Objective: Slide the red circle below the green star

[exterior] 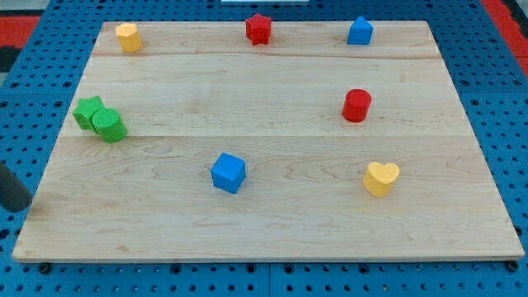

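A big wooden board (272, 223) made of light planks lies flat and fills most of the view. Under it is a blue surface (495, 107) full of little round holes in rows. Some red shows in the view's top corners (21, 21). The light is bright and even.

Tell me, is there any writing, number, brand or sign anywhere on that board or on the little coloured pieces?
None: no word, number, brand or sign can be read anywhere in the camera view.
The wooden board shows only grain.
The red circle, green star and the other blocks have plain faces.
The blue perforated surface around the board carries only holes.
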